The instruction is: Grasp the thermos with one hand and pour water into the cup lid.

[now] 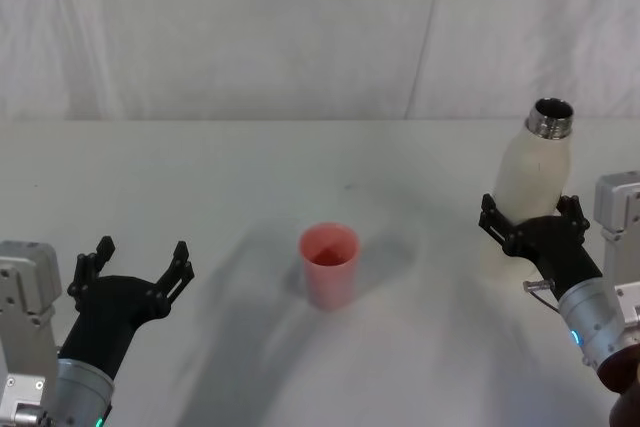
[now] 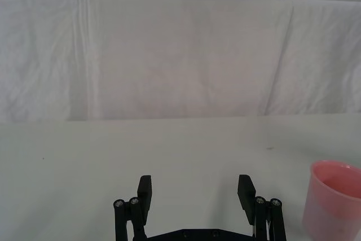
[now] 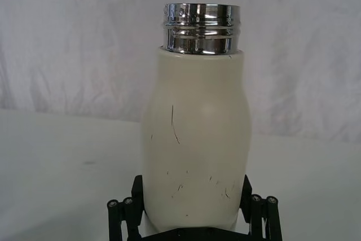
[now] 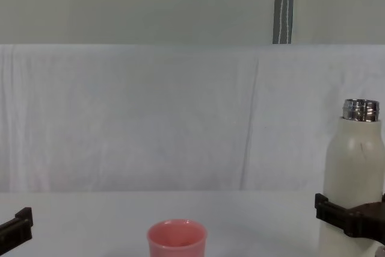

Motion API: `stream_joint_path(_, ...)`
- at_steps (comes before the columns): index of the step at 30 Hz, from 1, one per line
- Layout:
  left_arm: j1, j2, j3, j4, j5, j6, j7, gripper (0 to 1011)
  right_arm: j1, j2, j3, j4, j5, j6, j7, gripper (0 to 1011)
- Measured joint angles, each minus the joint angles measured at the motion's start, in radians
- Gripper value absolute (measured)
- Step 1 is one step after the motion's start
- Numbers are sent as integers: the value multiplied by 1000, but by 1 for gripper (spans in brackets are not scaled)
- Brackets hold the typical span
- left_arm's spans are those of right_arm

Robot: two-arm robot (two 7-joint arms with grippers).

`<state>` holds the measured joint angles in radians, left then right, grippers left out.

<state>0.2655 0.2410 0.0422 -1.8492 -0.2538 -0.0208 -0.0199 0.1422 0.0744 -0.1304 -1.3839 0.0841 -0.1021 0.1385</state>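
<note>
**Q:** So, where does the thermos stand, and what is around it?

**A:** It is upright at the right side of the table, mouth open, chrome neck uppermost. My right gripper is open round its lower body, one finger on each flank, as the right wrist view shows. I cannot tell whether its base rests on the table or is just off it.

**Q:** And the cup?

**A:** Pink, upright, near the table's middle and well apart from the thermos, to its left. My left gripper hovers at the near left with fingers spread wide, holding nothing and touching nothing.

**Q:** What could go wrong from here?

**A:** Three things, in my judgement. First, a grip here would sit low on a tall, smooth body; on tilting, the weight above my fingers may make the thermos pivot or slip between them. Second, the cup is small, light and unsupported; a nudge from the neck could topple it, or a stream started too far off would land on the table. Third, a quick tilt would send water out in a gush, overshooting or overfilling the cup.
</note>
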Motion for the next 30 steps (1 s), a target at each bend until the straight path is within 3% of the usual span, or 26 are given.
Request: stream_joint_path(30,0,0,0,0,0,0,0,1001,0,0,0,0,0,-1,0,962)
